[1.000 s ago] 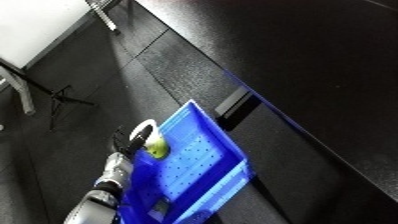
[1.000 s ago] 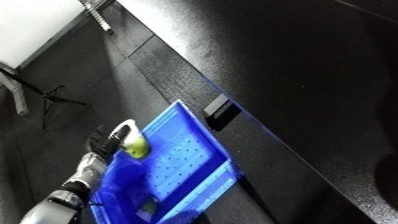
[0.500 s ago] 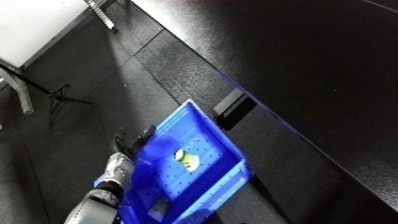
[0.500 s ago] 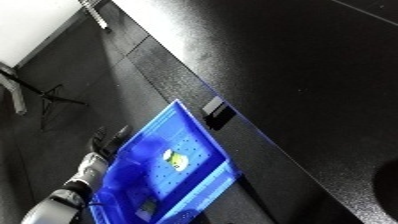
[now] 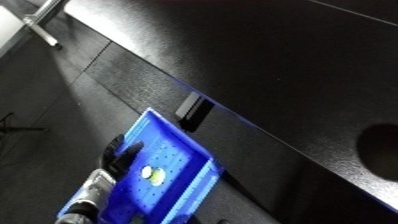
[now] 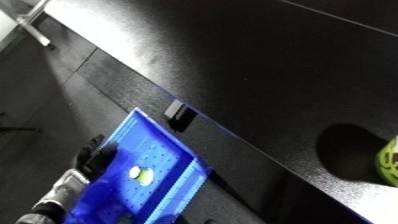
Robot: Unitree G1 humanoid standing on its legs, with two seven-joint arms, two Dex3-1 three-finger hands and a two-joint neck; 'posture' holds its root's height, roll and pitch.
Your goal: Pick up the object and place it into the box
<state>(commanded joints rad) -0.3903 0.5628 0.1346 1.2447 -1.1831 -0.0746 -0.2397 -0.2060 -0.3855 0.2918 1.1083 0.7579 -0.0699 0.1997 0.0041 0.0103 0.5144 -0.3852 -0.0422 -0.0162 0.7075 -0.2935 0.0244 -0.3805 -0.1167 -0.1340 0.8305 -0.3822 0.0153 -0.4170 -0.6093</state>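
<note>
My left robot hand [image 5: 114, 151] hangs over the left wall of the blue bin [image 5: 191, 150], its dark fingers [image 6: 91, 152] straight and apart, holding nothing. My white and silver forearm [image 5: 84, 192] runs down from it to the lower edge. The small yellow-green object [image 5: 153, 174] lies on the dotted floor of the bin, clear of my fingers. The bin sits low against the dark table [image 5: 284, 65], beside a grey bracket [image 6: 180, 115] on the table's edge.
</note>
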